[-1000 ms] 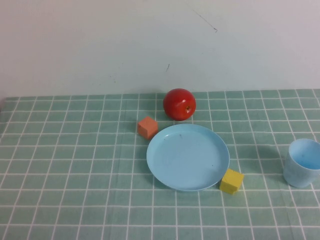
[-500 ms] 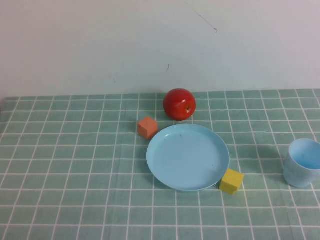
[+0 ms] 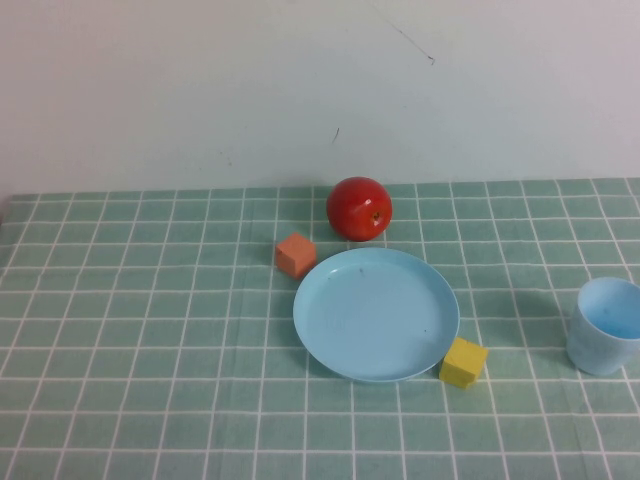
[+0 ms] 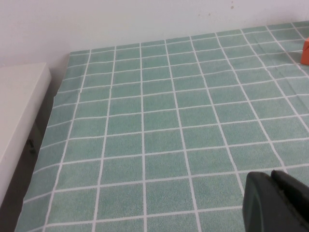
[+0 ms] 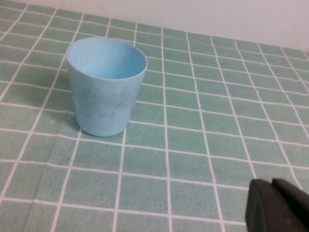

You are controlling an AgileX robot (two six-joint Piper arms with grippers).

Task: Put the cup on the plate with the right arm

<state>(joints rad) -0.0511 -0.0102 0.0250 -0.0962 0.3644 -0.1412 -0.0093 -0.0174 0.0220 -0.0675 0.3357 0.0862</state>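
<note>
Upright light-blue cup (image 3: 606, 327) stands well right of the plate (image 3: 376, 314).

A plain white wall (image 3: 200, 90) rises behind the green checked tablecloth (image 3: 140, 330) — a white ledge (image 4: 19, 111) beside it.

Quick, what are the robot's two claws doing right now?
Left gripper: shut, holding nothing, over bare table.
Right gripper: shut, holding nothing, near the cup.
</note>
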